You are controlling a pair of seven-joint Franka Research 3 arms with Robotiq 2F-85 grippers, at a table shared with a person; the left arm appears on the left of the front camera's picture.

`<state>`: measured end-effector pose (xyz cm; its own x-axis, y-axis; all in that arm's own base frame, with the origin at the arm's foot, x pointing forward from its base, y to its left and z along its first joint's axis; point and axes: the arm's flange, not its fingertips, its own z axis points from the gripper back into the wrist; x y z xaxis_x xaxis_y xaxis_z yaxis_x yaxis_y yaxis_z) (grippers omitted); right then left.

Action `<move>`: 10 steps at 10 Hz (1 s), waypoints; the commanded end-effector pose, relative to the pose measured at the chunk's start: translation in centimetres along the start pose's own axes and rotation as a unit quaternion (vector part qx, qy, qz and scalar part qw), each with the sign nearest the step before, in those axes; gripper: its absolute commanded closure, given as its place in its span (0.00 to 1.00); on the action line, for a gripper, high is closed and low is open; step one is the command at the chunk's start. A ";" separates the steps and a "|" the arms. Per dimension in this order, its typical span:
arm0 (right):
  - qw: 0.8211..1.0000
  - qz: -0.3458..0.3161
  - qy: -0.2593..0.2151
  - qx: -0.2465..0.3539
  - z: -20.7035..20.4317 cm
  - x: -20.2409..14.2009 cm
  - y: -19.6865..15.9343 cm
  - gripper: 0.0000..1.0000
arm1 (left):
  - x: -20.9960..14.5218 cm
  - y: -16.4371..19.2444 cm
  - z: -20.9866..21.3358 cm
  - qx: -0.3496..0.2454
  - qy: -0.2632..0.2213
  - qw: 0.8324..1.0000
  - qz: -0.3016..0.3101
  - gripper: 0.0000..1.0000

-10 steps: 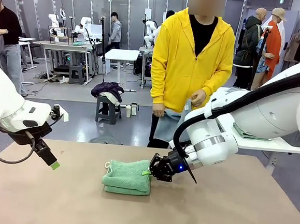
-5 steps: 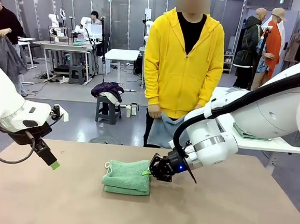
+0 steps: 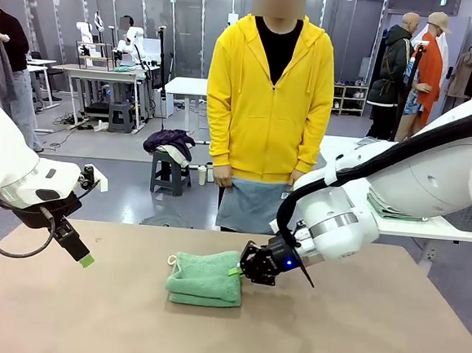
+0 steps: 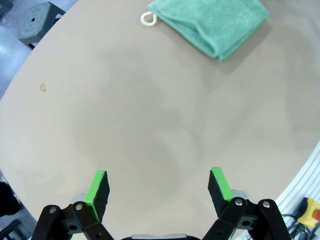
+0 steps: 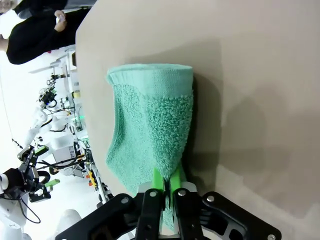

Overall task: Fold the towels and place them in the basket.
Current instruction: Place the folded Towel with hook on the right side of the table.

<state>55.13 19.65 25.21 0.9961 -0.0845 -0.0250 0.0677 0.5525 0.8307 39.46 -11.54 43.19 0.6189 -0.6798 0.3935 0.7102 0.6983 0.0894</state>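
A folded mint green towel [image 3: 205,278] lies on the brown table [image 3: 354,333] near its middle. My right gripper [image 3: 241,270] is shut on the towel's right edge. In the right wrist view my right gripper [image 5: 167,182] pinches the terry fold of that towel [image 5: 150,120]. At the table's left my left gripper [image 3: 82,256] hangs open and apart from the towel. In the left wrist view my left gripper [image 4: 160,192] holds nothing, and the towel [image 4: 215,22] with its white loop [image 4: 147,19] lies far ahead. A person holds a pale grey-blue towel [image 3: 253,204] at waist height. A dark mesh patch [image 3: 471,218] behind my right arm may be the basket; I cannot tell.
The person in a yellow hoodie [image 3: 269,89] stands at the far edge, just behind the green towel. A white side table [image 3: 428,228] with a folded cloth stands at the right. Bare tabletop spreads in front and to the left.
The person stepped left and now holds the grey-blue towel spread in front with both hands. My right gripper and the green towel shifted slightly right. The left arm stayed still.
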 end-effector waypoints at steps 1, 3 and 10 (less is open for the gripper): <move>1.000 0.004 -0.010 -0.020 7.0 -0.1 -1.9 0.95 | 0.2 -0.1 -0.1 0.007 -0.001 1.000 0.005 0.00; 0.999 0.012 -0.033 -0.004 14.2 -0.4 -3.5 0.95 | 0.2 -0.1 -0.1 0.007 -0.001 1.000 0.005 0.00; 0.983 -0.011 -0.095 -0.155 28.3 1.3 -11.1 0.95 | 0.2 -0.1 -0.1 0.007 -0.001 1.000 0.005 0.00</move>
<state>53.35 -9.65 32.04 0.9758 -0.2024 0.0830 0.0971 0.7407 0.6648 39.46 -11.55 43.19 0.6188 -0.6797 0.3939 0.7103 0.6982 0.0890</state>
